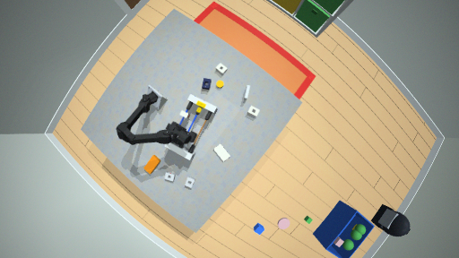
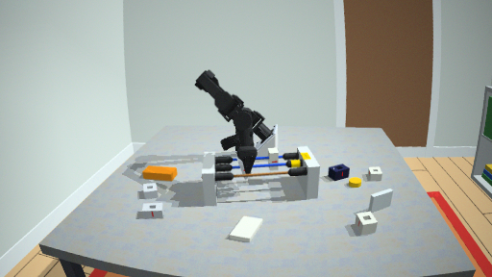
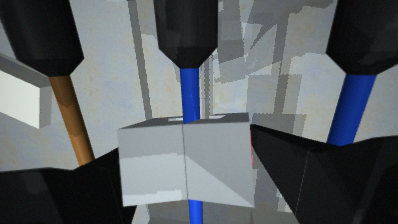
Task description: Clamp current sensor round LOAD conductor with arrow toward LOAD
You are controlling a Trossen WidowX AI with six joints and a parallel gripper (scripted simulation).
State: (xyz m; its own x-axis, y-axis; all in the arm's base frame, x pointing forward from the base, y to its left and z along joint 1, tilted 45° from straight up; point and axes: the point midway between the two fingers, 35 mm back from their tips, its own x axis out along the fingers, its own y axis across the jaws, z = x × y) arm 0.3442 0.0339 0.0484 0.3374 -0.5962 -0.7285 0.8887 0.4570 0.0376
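Lower centre of the wrist view, the claw (image 3: 201, 134) is clenched on the grey sensor (image 3: 186, 162), its halves meeting round the middle blue conductor (image 3: 190, 95) (image 2: 269, 165)! It looks light and rigid, its flat sides perhaps slippery; squeezing both outer sides squarely seems best, since a skewed grip could strain the latch. I can't confirm the latch or the arrow's direction.

frame end blocks (image 1: 179, 151) (image 2: 209, 185): light grey. outer conductor (image 2: 261, 174) (image 3: 74, 120): copper-brown; middle conductor (image 2: 269, 165) (image 3: 190, 95) and far conductor (image 2: 259, 158) (image 3: 351, 107): plain blue. collar (image 2: 295, 163) on middle one: yellow. sensor (image 3: 187, 165): pale grey, red mark on one side. tabletop (image 1: 134, 81) (image 2: 298, 240): grey, mottled blue and beige. block (image 1: 152, 164) (image 2: 159, 173): orange.
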